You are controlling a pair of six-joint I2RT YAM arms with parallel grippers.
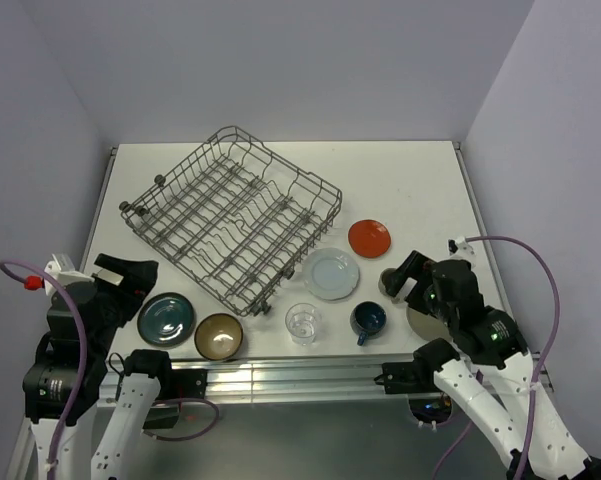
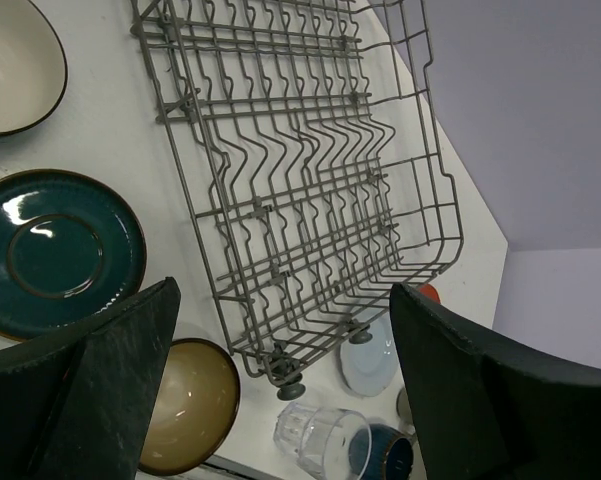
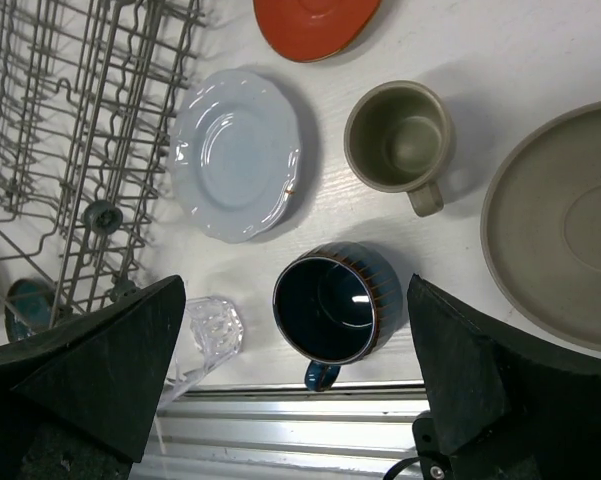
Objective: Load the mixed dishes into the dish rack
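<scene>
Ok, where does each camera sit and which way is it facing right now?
Top external: high behind the robot, looking down on the table; left gripper and right gripper both show.
Left wrist: looks down across the dish rack and teal plate; its own open gripper frames the bottom.
Right wrist: looks down at a slant on the blue cup and pale blue plate; own open gripper below.
Shared: both wrist views catch the clear glass.
</scene>
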